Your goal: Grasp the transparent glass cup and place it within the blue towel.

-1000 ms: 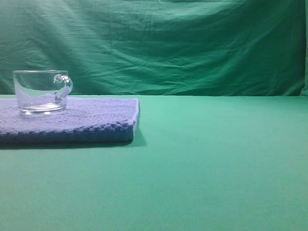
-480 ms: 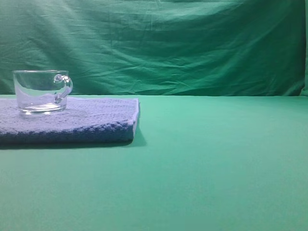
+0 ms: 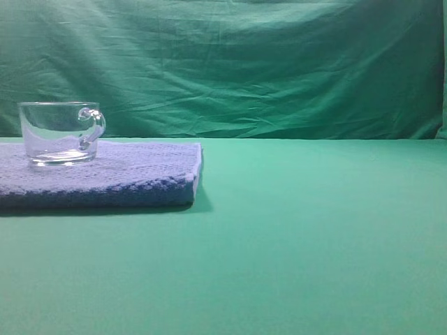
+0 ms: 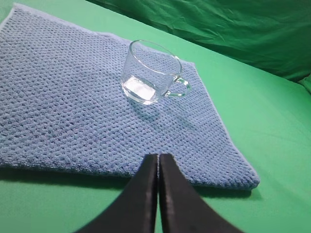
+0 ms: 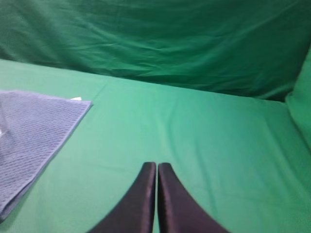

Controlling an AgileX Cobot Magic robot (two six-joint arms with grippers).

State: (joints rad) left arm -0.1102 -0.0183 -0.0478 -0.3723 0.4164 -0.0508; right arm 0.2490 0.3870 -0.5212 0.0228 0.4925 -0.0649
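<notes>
The transparent glass cup [image 3: 59,132] stands upright on the blue towel [image 3: 133,174] at the left of the exterior view, its loop handle to the right. The left wrist view also shows the cup [image 4: 151,73] resting on the towel [image 4: 63,107], well beyond my left gripper [image 4: 158,158], which is shut on nothing and hangs over the towel's near edge. My right gripper [image 5: 156,166] is shut and empty above bare green cloth, with the towel's corner [image 5: 34,126] off to its left. Neither arm appears in the exterior view.
A green cloth [image 3: 314,237] covers the table, and a wrinkled green backdrop [image 3: 244,63] hangs behind it. A green fold [image 5: 301,111] rises at the right edge of the right wrist view.
</notes>
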